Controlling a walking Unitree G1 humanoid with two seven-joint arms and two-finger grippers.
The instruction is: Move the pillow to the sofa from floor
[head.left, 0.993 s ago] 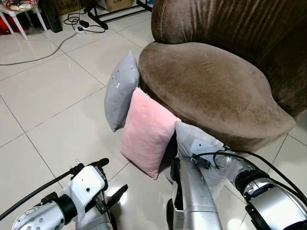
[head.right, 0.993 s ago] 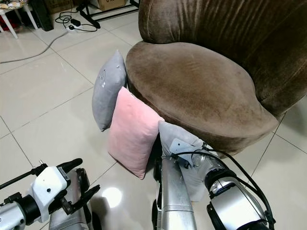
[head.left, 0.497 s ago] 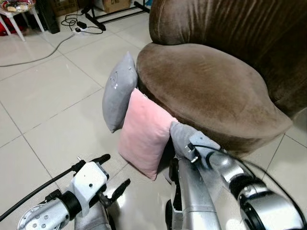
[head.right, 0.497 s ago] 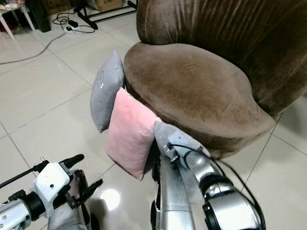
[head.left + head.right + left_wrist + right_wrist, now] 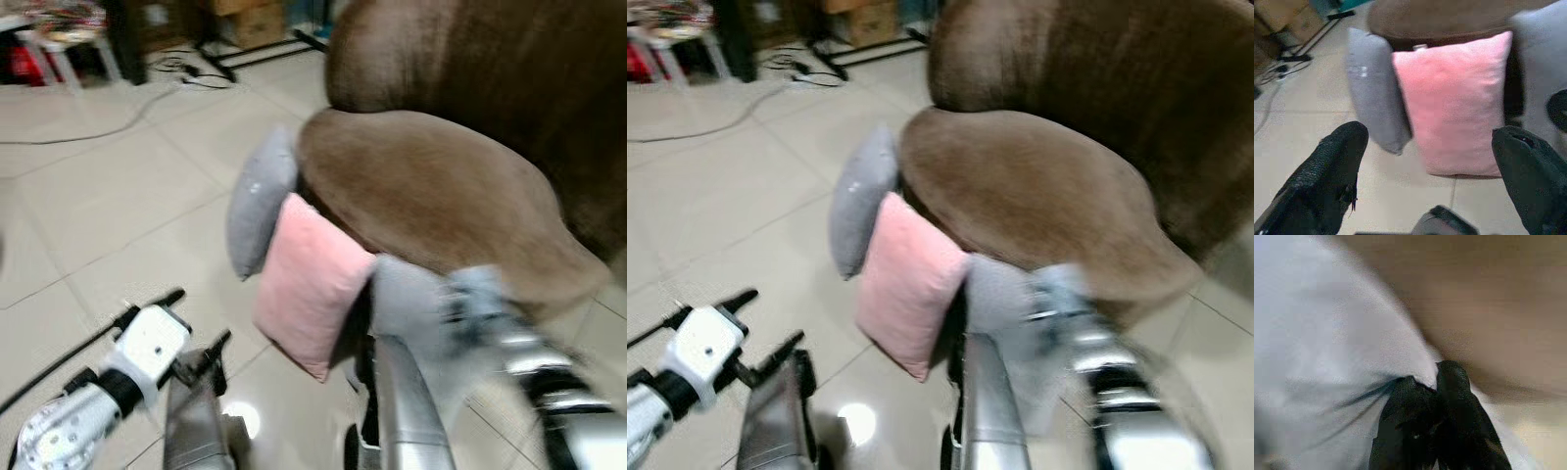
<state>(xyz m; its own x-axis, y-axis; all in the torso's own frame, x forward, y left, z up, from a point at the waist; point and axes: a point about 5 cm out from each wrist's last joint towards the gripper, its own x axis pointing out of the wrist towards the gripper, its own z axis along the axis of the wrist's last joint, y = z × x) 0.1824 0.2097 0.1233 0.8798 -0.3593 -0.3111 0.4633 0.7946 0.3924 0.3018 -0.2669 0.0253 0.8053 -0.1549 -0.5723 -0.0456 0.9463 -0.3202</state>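
The head views are blurred by motion. A grey pillow (image 5: 411, 305) leans on the front of the brown sofa (image 5: 431, 186), and my right gripper (image 5: 1432, 377) is shut on a fold of its fabric. To its left a pink pillow (image 5: 309, 284) and a second grey pillow (image 5: 260, 201) stand on the tiled floor against the sofa base. My left gripper (image 5: 201, 315) hangs open low on the left, apart from the pillows. In the left wrist view its wide-spread fingers (image 5: 1327, 171) frame the pink pillow (image 5: 1454, 98).
Cables (image 5: 118, 117) trail over the floor tiles at the back left, near a white stool (image 5: 59, 49) and cardboard boxes (image 5: 255, 20). A black stand's legs (image 5: 265, 54) lie beside the sofa's far end. Open tile stretches to the left of the pillows.
The picture has shifted and blurred, so the camera is moving. My right arm has swung up and to the right with the grey pillow's corner. The left gripper stays open.
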